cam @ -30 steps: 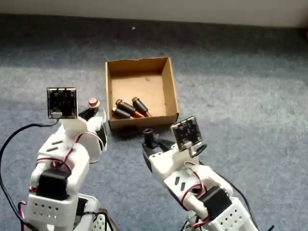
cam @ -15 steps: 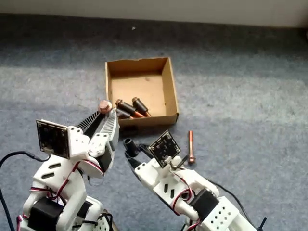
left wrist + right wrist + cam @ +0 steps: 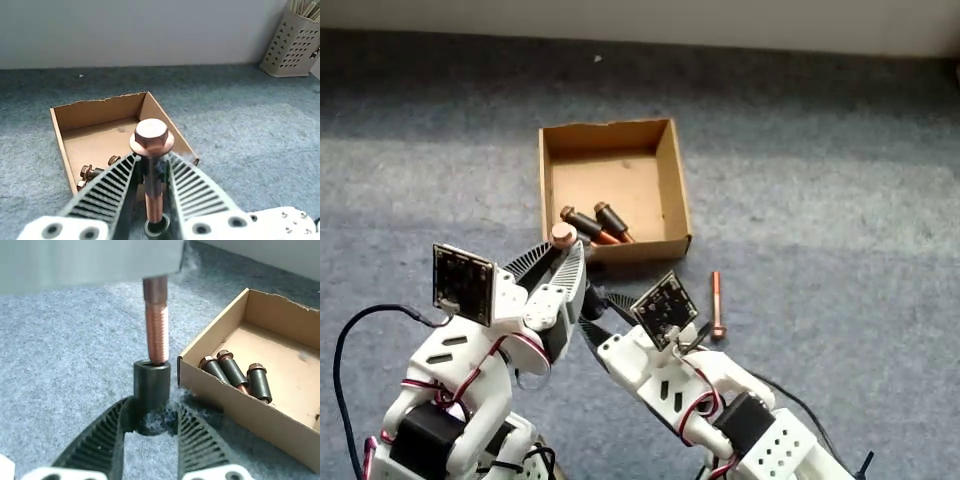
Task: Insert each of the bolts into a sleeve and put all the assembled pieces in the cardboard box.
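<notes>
Two claws meet just at six o'clock of the shallow brown cardboard box (image 3: 677, 185) on the grey carpeted desk (image 3: 840, 200). The left claw (image 3: 151, 162) pinches a copper-coloured hex-head bolt (image 3: 152, 136) by its shank, upright, with the head above the fingertips. The right claw (image 3: 151, 410) is pressed onto a short black cylindrical sleeve (image 3: 151, 381), which stands upright directly beneath the bolt. The bolt's threaded tip sits at the sleeve's mouth. Three dark sleeved bolts (image 3: 592, 224) lie inside the box against its six-o'clock wall, toward seven o'clock. One loose copper bolt (image 3: 716, 303) lies on the desk at three o'clock of the right claw, near the box's five-o'clock corner and apart from both claws.
</notes>
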Motion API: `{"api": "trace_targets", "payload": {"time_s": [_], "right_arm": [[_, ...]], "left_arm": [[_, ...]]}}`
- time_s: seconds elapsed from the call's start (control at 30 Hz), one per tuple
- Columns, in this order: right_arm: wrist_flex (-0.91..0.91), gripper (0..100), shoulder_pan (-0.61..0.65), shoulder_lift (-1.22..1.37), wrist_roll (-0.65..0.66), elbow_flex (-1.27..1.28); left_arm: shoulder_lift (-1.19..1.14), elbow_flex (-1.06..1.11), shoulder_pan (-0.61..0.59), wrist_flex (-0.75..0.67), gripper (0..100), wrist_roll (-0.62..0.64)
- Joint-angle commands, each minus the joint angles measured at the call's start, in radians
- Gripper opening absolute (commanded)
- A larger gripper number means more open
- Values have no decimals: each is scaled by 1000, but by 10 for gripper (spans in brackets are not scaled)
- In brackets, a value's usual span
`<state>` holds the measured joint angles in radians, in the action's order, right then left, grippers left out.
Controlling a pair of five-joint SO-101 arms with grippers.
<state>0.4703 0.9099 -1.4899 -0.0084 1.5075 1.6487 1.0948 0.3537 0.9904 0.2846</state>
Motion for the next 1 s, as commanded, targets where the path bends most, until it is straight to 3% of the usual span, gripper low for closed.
{"api": "trace_targets", "payload": {"time_s": [0.0, 0.4, 0.77, 0.97], "right_arm": [[-62, 4, -5, -18, 9, -15], [-173, 4, -58, -18, 11, -16], [-280, 4, -12, -18, 236, -22], [-280, 4, 5, -18, 244, -22]], "left_arm": [[7, -5, 8, -12, 5, -5], [8, -15, 77, 58, 5, 58], [5, -13, 77, 64, 10, 57], [7, -13, 13, 117, 178, 80]]}}
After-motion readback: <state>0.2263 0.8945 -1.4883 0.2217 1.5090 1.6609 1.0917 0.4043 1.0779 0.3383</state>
